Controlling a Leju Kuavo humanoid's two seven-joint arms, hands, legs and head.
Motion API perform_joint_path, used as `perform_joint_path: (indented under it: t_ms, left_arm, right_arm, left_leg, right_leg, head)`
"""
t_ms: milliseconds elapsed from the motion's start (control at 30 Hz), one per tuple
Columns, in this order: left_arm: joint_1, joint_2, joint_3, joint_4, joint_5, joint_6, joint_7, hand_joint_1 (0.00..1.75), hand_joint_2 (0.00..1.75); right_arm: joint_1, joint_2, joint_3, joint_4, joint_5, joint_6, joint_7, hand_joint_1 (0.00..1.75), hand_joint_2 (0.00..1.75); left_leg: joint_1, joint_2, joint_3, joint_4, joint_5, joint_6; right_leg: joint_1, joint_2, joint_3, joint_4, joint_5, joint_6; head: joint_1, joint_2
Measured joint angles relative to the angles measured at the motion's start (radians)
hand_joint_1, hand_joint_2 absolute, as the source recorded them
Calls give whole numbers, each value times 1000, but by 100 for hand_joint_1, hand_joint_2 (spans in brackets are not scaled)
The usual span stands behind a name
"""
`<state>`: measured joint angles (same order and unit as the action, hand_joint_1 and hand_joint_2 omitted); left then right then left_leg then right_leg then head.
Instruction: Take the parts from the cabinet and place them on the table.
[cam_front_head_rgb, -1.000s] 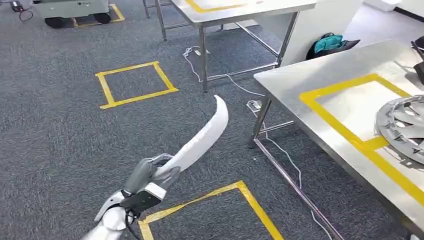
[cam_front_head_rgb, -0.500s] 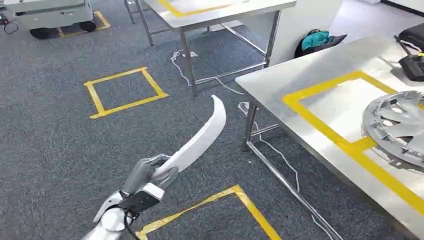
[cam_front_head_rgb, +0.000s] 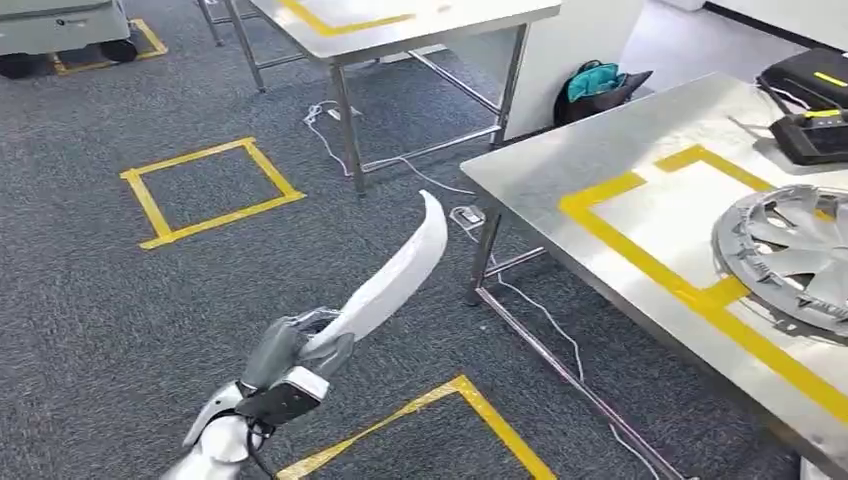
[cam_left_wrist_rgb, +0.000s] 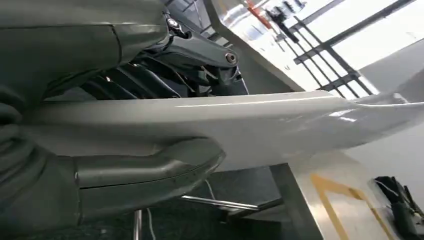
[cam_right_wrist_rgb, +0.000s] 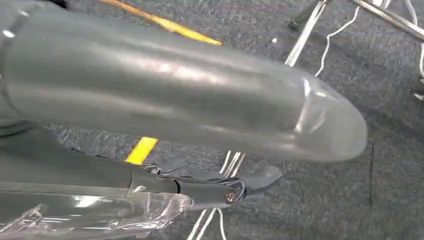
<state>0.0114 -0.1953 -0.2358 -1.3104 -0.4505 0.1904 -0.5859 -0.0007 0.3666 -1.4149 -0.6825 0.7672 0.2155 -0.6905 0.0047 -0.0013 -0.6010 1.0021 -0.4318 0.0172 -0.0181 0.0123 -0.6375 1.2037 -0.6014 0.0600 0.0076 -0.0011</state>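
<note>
Hubcap (cam_front_head_rgb: 790, 255) on steel table (cam_front_head_rgb: 560, 165), bag (cam_front_head_rgb: 598, 82) behind

The steel tabletop (cam_front_head_rgb: 560, 165) carries yellow tape (cam_front_head_rgb: 640, 250), a silver wheel cover (cam_front_head_rgb: 790, 255), a black case and a black remote controller.
</note>
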Motion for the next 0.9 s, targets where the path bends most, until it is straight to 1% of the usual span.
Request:
perform_joint_path:
  t_ms: [33,67,100,133,167,200,233,267,300,367,400,433,467,500,533,567,600,633,667,700,733,767,800,833,867,900]
  left_arm:
    - [0,0,0,0,-2,0,0,175,175]
    - [1,0,0,0,-3,0,0,175,175]
    - [1,0,0,0,-6,0,0,175,175]
    - [1,0,0,0,-9,0,0,175,175]
    - [1,0,0,0,-10,0,0,175,175]
    - [0,0,0,0,-10,-1,0,175,175]
    - [0,0,0,0,-10,-2,0,175,175]
    - [0,0,1,0,-10,-2,0,175,175]
    - [0,1,2,0,-10,-2,0,175,175]
    - [0,0,2,0,-11,-3,1,175,175]
    - [-1,0,2,0,-11,-4,2,175,175]
    - [-2,0,2,0,-12,-4,2,175,175]
    - [-3,0,2,0,-11,-4,2,175,175]
    - [-3,2,2,0,-13,-4,4,175,175]
    - [-2,5,3,0,-14,-4,6,175,175]
    - [-3,6,3,1,-18,-4,7,175,175]
    - [-3,7,4,1,-20,-4,8,175,175]
    - [-3,8,4,2,-21,-4,8,175,175]
    - [-4,9,4,2,-21,-4,8,175,175]
    - [-6,10,4,2,-21,-4,8,175,175]
    - [-7,11,4,2,-21,-4,8,175,175]
    - [-9,11,4,2,-21,-4,8,175,175]
    - [-10,11,4,2,-21,-5,10,175,175]
    - [-10,11,4,2,-23,-5,10,175,175]
    - [-11,11,5,2,-23,-5,11,175,175]
    - [-12,11,5,2,-23,-5,11,175,175]
  right_arm:
    - [0,0,-1,0,5,3,0,0,0]
    - [1,0,-3,1,7,3,0,0,0]
    - [2,0,-6,1,9,3,0,0,0]
    - [2,0,-11,1,11,6,0,0,0]
    - [2,0,-13,1,14,7,0,0,0]
    - [1,0,-15,1,17,8,0,0,0]
    - [0,0,-17,1,18,11,0,0,0]
    - [-4,0,-18,2,22,11,0,0,0]
    - [-7,0,-19,2,24,13,0,0,0]
    - [-8,0,-23,2,31,13,0,0,0]
    - [-8,0,-26,2,34,13,0,0,0]
    - [-8,0,-26,2,35,13,0,0,0]
    - [-9,-1,-27,2,37,12,0,0,0]
    - [-12,0,-27,2,42,13,0,0,0]
    - [-12,0,-27,2,45,14,0,0,0]
    - [-12,0,-28,3,48,14,0,0,0]
    - [-12,0,-29,3,49,14,0,0,0]
    - [-12,0,-31,3,49,14,0,0,0]
    - [-13,0,-32,3,50,14,0,0,0]
    - [-13,0,-33,3,50,14,0,0,0]
    - [-13,0,-34,3,50,14,0,0,0]
    - [-15,0,-35,3,50,14,0,0,0]
    - [-16,0,-35,3,50,14,0,0,0]
    - [-13,0,-35,3,50,14,0,0,0]
    - [-9,0,-36,3,50,14,0,0,0]
    - [-6,0,-37,3,51,14,0,0,0]
  left_leg:
    - [-3,7,3,0,-4,5]
    - [-6,13,7,0,-8,7]
    - [-8,19,13,0,-12,8]
    - [-9,24,20,0,-17,7]
    - [-9,31,31,0,-23,6]
    - [-9,39,42,0,-30,3]
    - [-11,44,49,0,-36,-2]
    - [-20,47,50,6,-43,-9]
    - [-21,55,50,5,-42,-12]
    - [-20,74,52,1,-42,-15]
    - [-19,74,52,2,-50,-23]
    - [-16,44,49,17,-62,-32]
    - [-14,22,26,68,-94,-36]
    - [-11,13,-13,148,-135,-40]
    - [-8,9,-57,235,-170,-43]
    - [-6,8,-94,301,-188,-45]
    - [-4,8,-108,316,-179,-46]
    - [-3,7,-100,291,-148,-47]
    - [0,4,-73,225,-101,-47]
    - [4,-6,-32,140,-54,-48]
    - [12,-41,10,51,-16,-52]
    - [16,-80,27,7,-26,-52]
    - [15,-73,25,7,-28,-47]
    - [11,-67,23,7,-28,-40]
    - [8,-61,24,7,-27,-33]
    - [12,-50,26,-1,-21,-22]
  right_leg:
    - [0,-2,-46,80,-28,0]
    - [0,-2,-82,135,-37,0]
    - [1,-2,-92,138,-19,-1]
    - [2,-4,-79,95,23,-4]
    - [4,-10,-44,13,77,-8]
    - [8,-26,0,-85,130,-14]
    - [14,-68,28,-152,150,-19]
    - [20,-74,38,-163,142,-24]
    - [18,-59,37,-162,145,-28]
    - [21,-40,31,-160,145,-32]
    - [14,-31,35,-167,150,-40]
    - [10,-22,37,-169,152,-43]
    - [8,-15,36,-169,153,-49]
    - [6,-6,35,-169,153,-52]
    - [6,5,34,-169,152,-54]
    - [5,16,33,-169,152,-54]
    - [4,26,34,-169,152,-54]
    - [2,37,35,-169,152,-53]
    - [1,49,36,-169,153,-52]
    - [-2,61,38,-169,152,-47]
    - [-4,71,38,-169,152,-40]
    - [1,81,31,-162,151,-32]
    - [-2,90,26,-166,154,-24]
    - [-6,97,24,-172,159,-16]
    - [-9,105,25,-180,163,-8]
    - [-10,112,16,-183,165,0]
  head:
    - [1,0]
    - [0,0]
    - [0,0]
    - [0,0]
    - [0,0]
    - [1,0]
    - [1,0]
    - [1,0]
    - [-3,0]
    - [-1,0]
    - [0,0]
    - [-2,0]
    - [-5,0]
    - [-5,0]
    - [-5,0]
    - [-5,0]
    - [-4,0]
    - [-5,0]
    - [-5,0]
    - [-5,0]
    - [-5,0]
    - [-7,0]
    - [-4,0]
    - [-7,0]
    - [-6,0]
    - [-6,0]
